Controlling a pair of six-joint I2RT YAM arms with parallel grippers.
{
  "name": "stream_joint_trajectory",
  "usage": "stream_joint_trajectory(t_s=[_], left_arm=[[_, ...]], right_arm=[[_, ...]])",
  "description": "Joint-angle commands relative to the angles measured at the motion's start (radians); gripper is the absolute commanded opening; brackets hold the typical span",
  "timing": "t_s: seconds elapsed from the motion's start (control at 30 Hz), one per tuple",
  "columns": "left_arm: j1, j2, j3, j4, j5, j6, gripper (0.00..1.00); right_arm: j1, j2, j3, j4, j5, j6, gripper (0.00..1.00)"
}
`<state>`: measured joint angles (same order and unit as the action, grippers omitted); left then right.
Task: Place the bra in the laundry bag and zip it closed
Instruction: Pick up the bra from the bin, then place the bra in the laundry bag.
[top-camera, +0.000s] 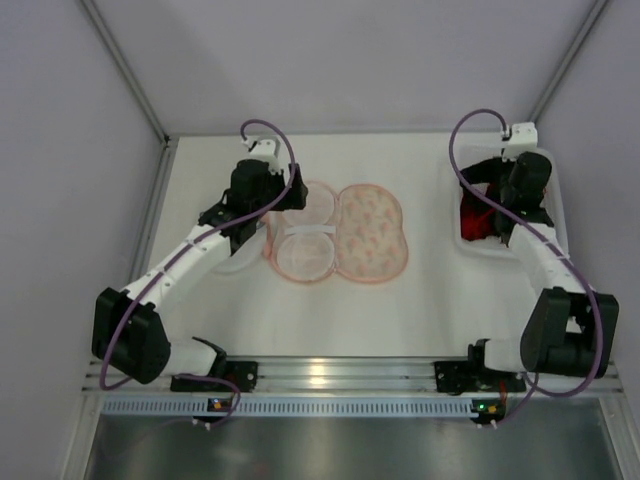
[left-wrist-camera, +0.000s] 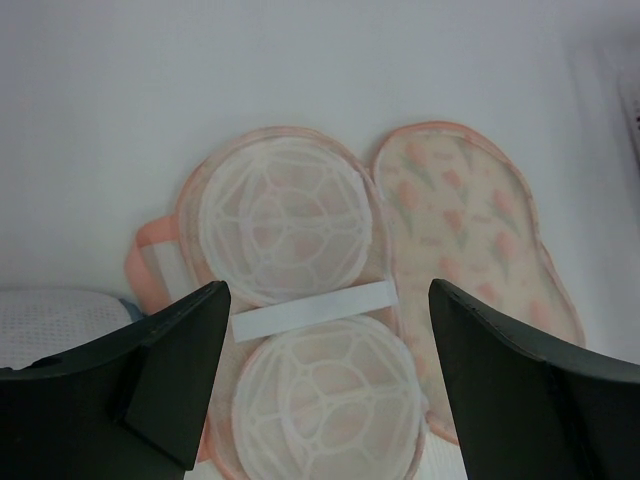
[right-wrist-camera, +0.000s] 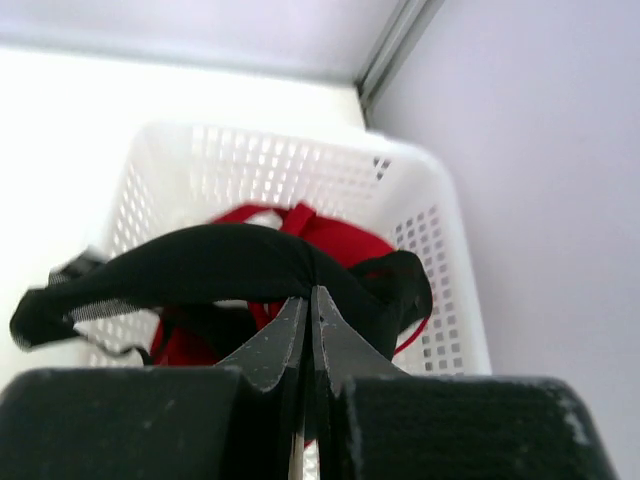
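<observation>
The right claw is clenched, its two fingers pressed flat together, with a fold of the black bra pinched at their tips. From that pinch the bra drapes out toward 9 o'clock in the right wrist view as a long dark band, and a shorter lacy end hangs toward 3 o'clock. Beneath and behind it lies a red garment inside a white perforated basket. In the top view the basket stands on the table at about 2 o'clock, close to the right wall, with the right arm reaching over it.

The left claw is released, its dark fingers spread wide and hovering above the laundry bag without touching it. The bag lies unzipped and spread flat like an open shell, pink-trimmed. The half under the claw carries two round white mesh domes, one at 12 o'clock and one at 6 o'clock, with a white band crossing between them. The other half, printed with pink flowers, lies at 3 o'clock of the domes. In the top view the bag rests near the middle of the table, well apart from the basket, which is at its 3 o'clock. The bra is not yet in the bag.
</observation>
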<state>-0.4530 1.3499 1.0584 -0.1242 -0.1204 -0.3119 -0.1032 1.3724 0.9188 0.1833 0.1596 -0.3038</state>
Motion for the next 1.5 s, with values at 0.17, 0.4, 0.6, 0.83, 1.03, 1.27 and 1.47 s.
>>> stream_joint_trajectory(t_s=[0.17, 0.4, 0.6, 0.83, 1.03, 1.27, 1.47], left_arm=[[-0.022, -0.026, 0.003, 0.204, 0.329, -0.052, 0.86], [-0.062, 0.072, 0.089, 0.313, 0.429, -0.154, 0.87], [-0.092, 0.212, 0.253, 0.391, 0.487, -0.301, 0.88], [-0.136, 0.348, 0.367, 0.425, 0.524, -0.375, 0.88], [-0.156, 0.365, 0.374, 0.448, 0.554, -0.368, 0.88], [-0.184, 0.414, 0.46, 0.463, 0.522, -0.423, 0.91], [-0.188, 0.517, 0.492, 0.584, 0.573, -0.619, 0.9]], right_arm=[[-0.004, -0.157, -0.012, 0.203, -0.049, 0.201, 0.0], [-0.003, -0.199, 0.069, 0.159, -0.146, 0.267, 0.0], [-0.001, -0.2, 0.187, 0.104, -0.268, 0.292, 0.0], [0.013, -0.209, 0.259, 0.167, -0.088, 0.282, 0.0], [0.013, -0.187, 0.333, 0.127, -0.138, 0.223, 0.0], [0.017, -0.191, 0.298, 0.116, -0.406, 0.339, 0.0], [0.086, -0.19, 0.272, 0.085, -0.399, 0.319, 0.0]])
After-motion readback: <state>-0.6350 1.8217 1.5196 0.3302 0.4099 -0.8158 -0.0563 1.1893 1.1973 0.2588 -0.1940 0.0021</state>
